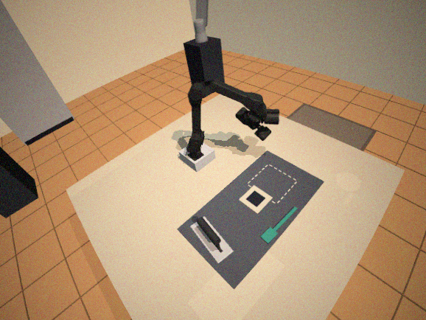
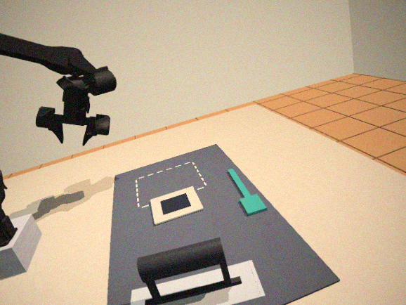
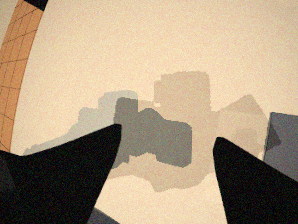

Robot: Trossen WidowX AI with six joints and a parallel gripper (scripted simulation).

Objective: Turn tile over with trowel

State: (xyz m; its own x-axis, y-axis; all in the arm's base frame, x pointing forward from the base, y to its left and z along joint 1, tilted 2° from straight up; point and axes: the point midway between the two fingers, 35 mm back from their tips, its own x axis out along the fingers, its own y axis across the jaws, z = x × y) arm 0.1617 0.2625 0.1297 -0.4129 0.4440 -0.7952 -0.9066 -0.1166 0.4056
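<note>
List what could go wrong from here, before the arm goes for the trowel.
1. Two tools lie on the mat: the small green trowel and a large dark-handled float. The open, empty gripper could head for the wrong one.
2. The trowel lies flat and thin, so the fingers may scrape the mat or slip off it.
3. The tile sits mostly outside the dashed outline, marked side up; a flip could land it outside.

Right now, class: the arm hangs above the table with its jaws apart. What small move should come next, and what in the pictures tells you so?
Probably swing the gripper out over the mat toward the green trowel's handle. The jaws are open and hold nothing, high above the table beside the mat's far corner. The trowel lies untouched on the mat, and the tile still shows its dark mark, mostly outside the outline.
</note>
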